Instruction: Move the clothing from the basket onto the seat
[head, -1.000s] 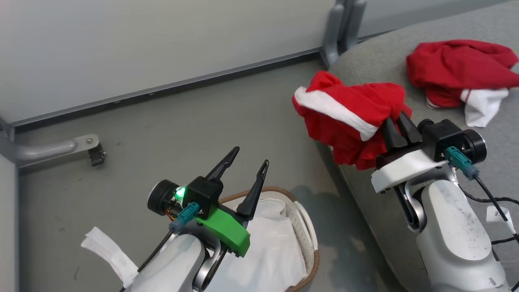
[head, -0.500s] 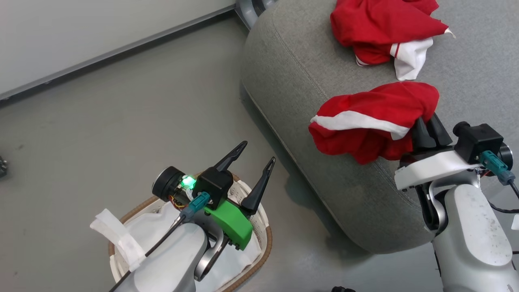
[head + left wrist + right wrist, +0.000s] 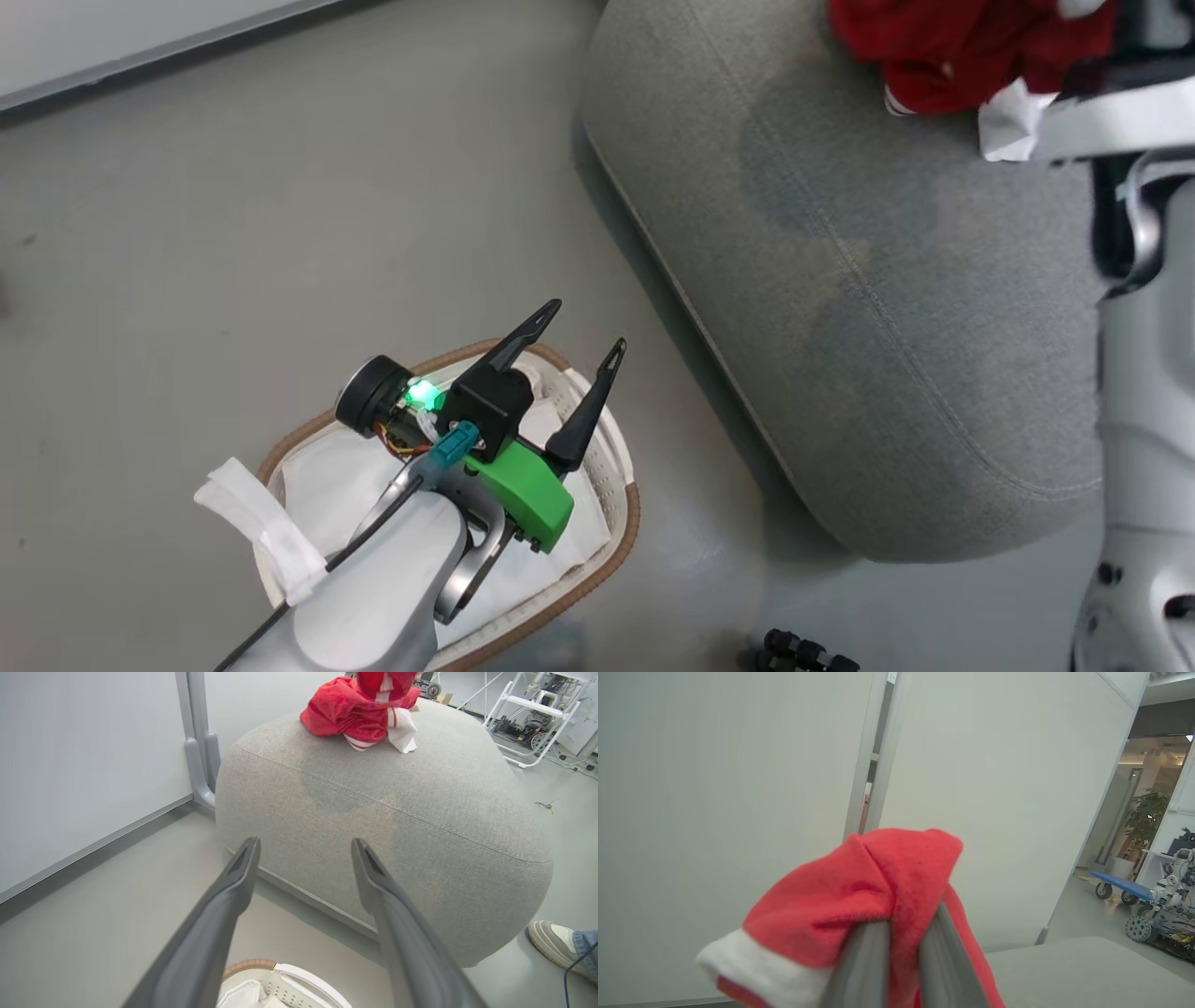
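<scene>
One red garment [image 3: 859, 882], pinched in the right gripper [image 3: 906, 933], hangs above the seat [image 3: 397, 826] over a second garment [image 3: 345, 716]; left gripper [image 3: 586, 325] spread, empty.

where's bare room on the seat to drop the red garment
The seat is bare from the edge by the basket, across the seam, up to the red pile. Crowded only around that pile.

Basket [image 3: 633, 509] on floor [image 3: 233, 233], left of seat [image 3: 887, 355], just beside it. Left tool [image 3: 586, 325] above basket. Clothing [image 3: 336, 711] on seat's far end. Person's shoe [image 3: 553, 942] on floor beside seat.
</scene>
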You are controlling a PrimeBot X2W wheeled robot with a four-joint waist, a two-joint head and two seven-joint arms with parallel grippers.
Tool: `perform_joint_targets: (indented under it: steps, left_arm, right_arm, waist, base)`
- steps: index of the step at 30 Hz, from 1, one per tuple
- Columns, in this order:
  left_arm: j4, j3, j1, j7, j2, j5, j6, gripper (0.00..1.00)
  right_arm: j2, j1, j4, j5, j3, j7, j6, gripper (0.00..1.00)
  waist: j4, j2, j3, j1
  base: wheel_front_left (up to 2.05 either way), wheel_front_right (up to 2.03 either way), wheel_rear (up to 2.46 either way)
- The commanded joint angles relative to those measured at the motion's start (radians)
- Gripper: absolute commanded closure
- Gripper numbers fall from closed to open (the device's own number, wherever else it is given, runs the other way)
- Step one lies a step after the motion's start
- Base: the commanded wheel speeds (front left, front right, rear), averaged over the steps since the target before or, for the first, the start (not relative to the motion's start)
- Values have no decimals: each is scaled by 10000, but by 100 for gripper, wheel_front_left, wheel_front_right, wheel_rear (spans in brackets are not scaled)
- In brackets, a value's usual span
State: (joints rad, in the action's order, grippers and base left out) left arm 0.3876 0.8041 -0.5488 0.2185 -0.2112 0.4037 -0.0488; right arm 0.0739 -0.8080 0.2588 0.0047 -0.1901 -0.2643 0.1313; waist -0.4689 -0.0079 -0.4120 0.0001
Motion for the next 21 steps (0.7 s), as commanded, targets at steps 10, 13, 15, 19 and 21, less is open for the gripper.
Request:
perform_joint_targets:
  steps: [10, 13, 15, 19, 21]
  left_arm:
    - [-580, 145, -427, -217, -269, -274, 136, 0]
    - [-743, 158, -503, -268, -265, -315, 202, 0]
    - [-849, 135, -536, -286, -273, -287, 248, 0]
    - [-1045, 106, -479, -297, -400, -281, 337, 0]
    - [-1103, 110, -463, -301, -448, -284, 374, 0]
  right_arm:
    - [2380, -3010, 1366, -1175, -1310, -1, -11, 100]
    - [2933, -3351, 1679, -1534, -1677, -1, -11, 100]
    - [3173, -3480, 1866, -1738, -1985, -1, -11, 100]
    - [3483, -3194, 2237, -2116, -2655, -1, -11, 100]
    - [3404, -2923, 2359, -2142, -2895, -1, -11, 100]
  waist:
    - [1922, 79, -1337, -1]
    - [2241, 79, -1556, -1]
    - [2387, 79, -1690, -1]
    - [2588, 79, -1953, -1]
    - [2648, 79, -2078, -1]
  base:
    - [0, 0, 0]
    - [0, 0, 0]
    - [0, 0, 0]
    - [0, 0, 0]
    - [0, 0, 0]
